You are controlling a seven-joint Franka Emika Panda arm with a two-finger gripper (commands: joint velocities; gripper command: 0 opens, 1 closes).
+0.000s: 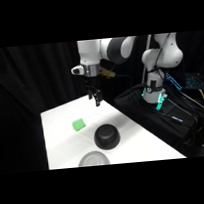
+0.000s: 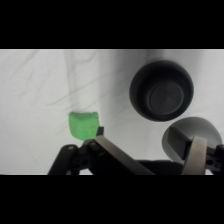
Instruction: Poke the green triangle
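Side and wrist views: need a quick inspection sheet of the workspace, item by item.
Surface: white table, bare apart from three things.
Job's things: green triangle lies flat on the table, untouched, apart from the other two things.
Clutter: black bowl, upside down, beside the triangle; grey dish at the table's near edge.
Gripper: gripper hangs above the table's far part, not over the triangle, holding nothing; the wrist view shows its fingers spread apart.
Cables: cables trail over the dark gear beside the arm's base; none seen on the table.
Surroundings: black curtain behind; no person seen.
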